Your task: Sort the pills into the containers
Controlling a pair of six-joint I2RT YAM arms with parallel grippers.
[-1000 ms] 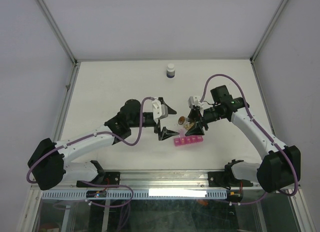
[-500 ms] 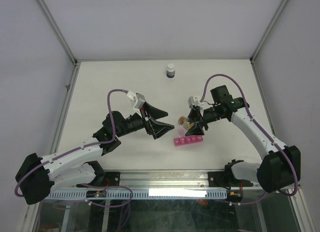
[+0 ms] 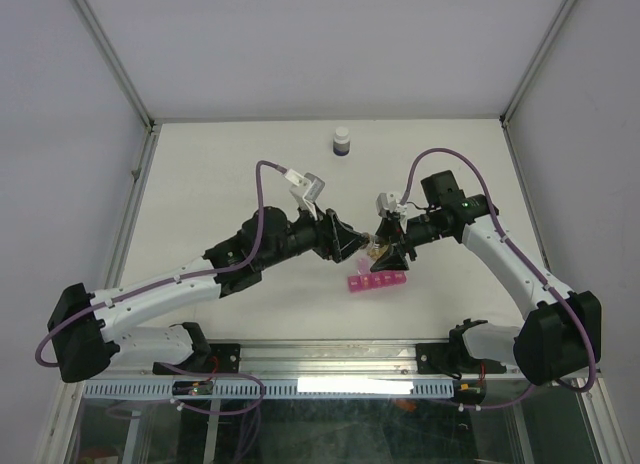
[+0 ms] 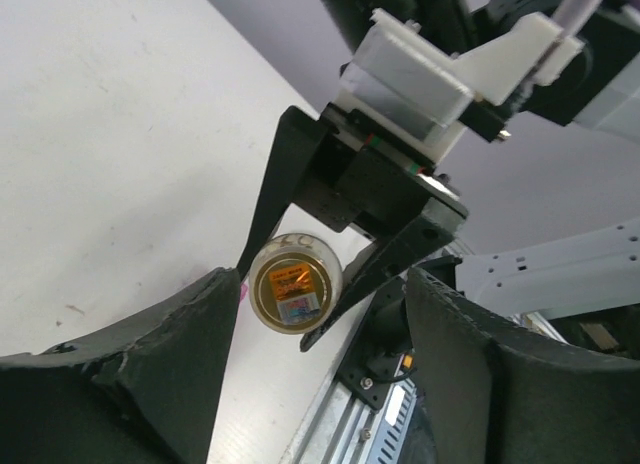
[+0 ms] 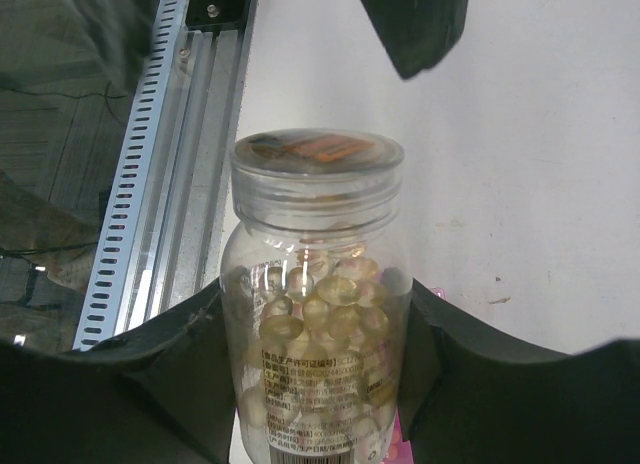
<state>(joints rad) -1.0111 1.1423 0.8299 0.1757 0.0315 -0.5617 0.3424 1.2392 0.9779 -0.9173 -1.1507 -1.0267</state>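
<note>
White tabletop (image 3: 220, 174), pale-walled enclosure (image 3: 60, 134).
Right jaws clamp clear bottle (image 3: 372, 249) of pills (image 5: 318, 314) at 12 o'clock of pink organiser (image 3: 377, 281); left jaws apart, empty.

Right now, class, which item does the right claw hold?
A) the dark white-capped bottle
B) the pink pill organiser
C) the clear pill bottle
C: the right wrist view shows the clear pill bottle, full of yellow pills, clamped in the right claw.
</note>
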